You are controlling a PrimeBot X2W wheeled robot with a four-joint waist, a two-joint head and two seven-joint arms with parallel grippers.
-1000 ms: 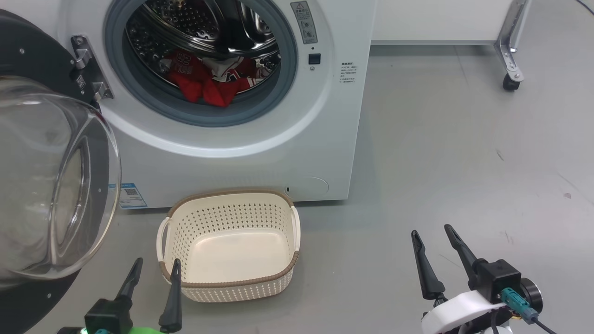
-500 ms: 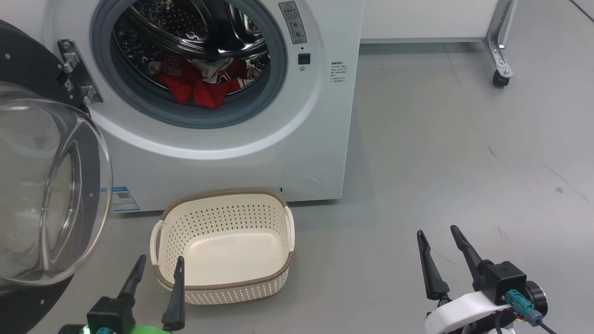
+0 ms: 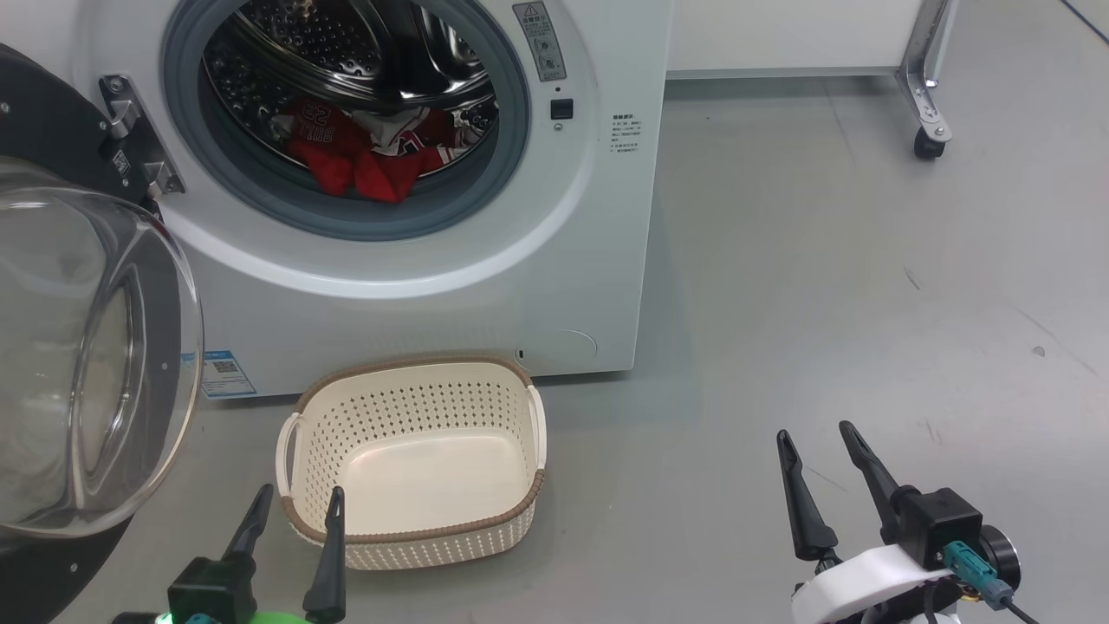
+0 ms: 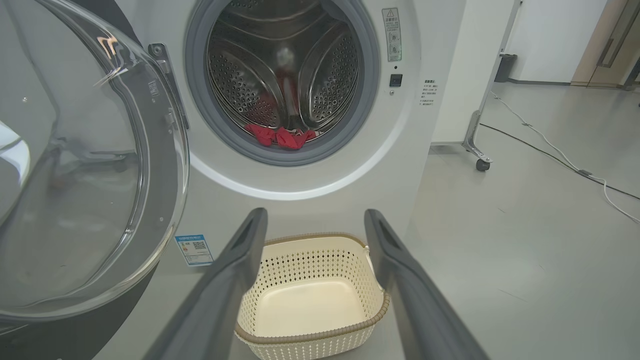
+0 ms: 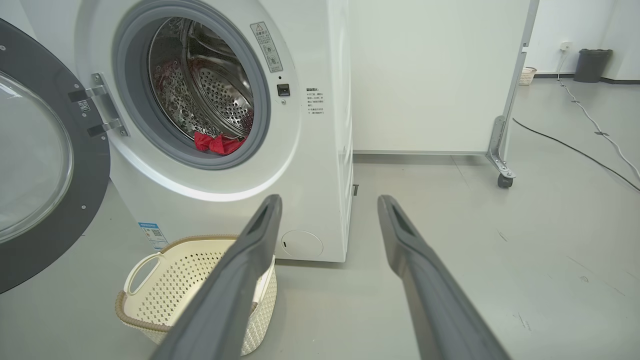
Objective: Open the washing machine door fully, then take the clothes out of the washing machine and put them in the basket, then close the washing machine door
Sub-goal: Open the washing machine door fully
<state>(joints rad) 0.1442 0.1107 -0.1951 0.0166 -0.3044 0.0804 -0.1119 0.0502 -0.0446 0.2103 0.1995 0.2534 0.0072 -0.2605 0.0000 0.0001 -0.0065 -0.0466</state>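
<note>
The white washing machine stands ahead with its round black door swung open to the left, the glass bowl bulging toward me. Red clothes lie at the front of the steel drum, also seen as clothes and clothes. The cream basket sits empty on the floor below the opening. My left gripper is open, low beside the basket's near left corner. My right gripper is open over bare floor to the right. Nothing is between either pair of fingers.
A white panel on a metal leg with a caster stands at the back right. Grey floor stretches right of the machine. A cable runs across the floor far right, and a dark bin stands by the wall.
The whole head view has shifted slightly left and the basket sits a little lower-left in it; that is camera motion. Both grippers stay open and low.
</note>
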